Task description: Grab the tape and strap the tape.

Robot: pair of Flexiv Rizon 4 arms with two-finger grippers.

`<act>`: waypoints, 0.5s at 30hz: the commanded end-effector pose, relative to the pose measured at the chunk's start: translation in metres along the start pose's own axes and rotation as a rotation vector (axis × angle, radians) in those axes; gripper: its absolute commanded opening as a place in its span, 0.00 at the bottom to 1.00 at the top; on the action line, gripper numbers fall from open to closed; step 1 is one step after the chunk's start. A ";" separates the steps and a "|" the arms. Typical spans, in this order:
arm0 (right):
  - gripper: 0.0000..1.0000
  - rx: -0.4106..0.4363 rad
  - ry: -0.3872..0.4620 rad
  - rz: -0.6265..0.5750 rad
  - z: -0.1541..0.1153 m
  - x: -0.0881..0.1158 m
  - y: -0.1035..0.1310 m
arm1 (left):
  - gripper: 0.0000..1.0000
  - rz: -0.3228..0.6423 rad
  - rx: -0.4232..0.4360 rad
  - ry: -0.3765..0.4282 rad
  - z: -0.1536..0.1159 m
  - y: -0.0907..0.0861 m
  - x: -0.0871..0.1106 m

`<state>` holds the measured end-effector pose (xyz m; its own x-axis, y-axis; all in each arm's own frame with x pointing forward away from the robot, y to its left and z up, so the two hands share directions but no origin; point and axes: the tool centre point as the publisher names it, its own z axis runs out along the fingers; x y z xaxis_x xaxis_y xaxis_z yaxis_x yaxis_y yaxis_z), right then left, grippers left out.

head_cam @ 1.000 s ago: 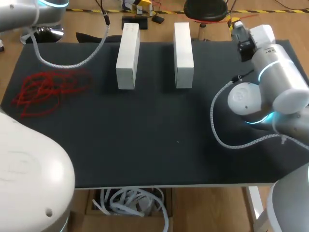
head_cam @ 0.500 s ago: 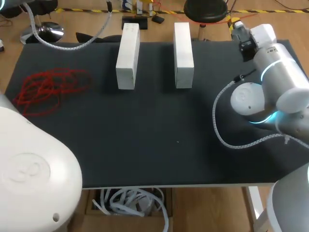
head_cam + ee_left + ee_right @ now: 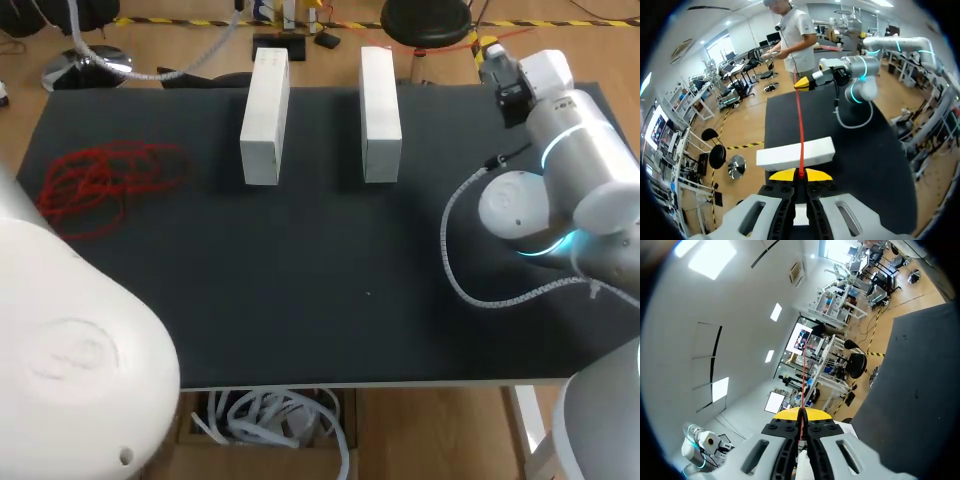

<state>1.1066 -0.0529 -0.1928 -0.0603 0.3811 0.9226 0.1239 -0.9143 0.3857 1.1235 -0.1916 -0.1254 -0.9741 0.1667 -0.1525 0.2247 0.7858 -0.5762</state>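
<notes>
Head view: we see a tangle of thin red tape [image 3: 100, 180] on the black table mat [image 3: 320, 300], left of two white rectangular blocks [image 3: 265, 120].

Left wrist view: our left gripper [image 3: 800, 175] is clenched on a taut red strand [image 3: 800, 130] running above one block to our right gripper [image 3: 805, 84].

Right wrist view: our right gripper [image 3: 802, 415] pinches that strand [image 3: 803, 380] too.

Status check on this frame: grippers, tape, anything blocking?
Both shut on red tape: left gripper, right gripper. Tape runs straight between them, crossing over a white block. Nothing in the way seen.
</notes>
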 end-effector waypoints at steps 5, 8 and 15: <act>0.00 0.003 -0.002 0.000 0.001 0.000 0.001 | 0.00 -0.022 -0.421 0.217 -0.007 -0.013 -0.015; 0.00 0.003 -0.002 0.000 0.001 0.000 0.001 | 0.00 -0.017 -0.467 0.238 -0.008 -0.016 -0.015; 0.00 0.003 -0.002 0.000 0.001 0.000 0.001 | 0.00 -0.018 -0.529 0.258 -0.009 -0.019 -0.016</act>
<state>1.1065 -0.0531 -0.1928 -0.0607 0.3806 0.9227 0.1244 -0.9143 0.3854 1.1290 -0.1984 -0.1097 -0.9752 0.2194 -0.0295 0.2187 0.9336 -0.2838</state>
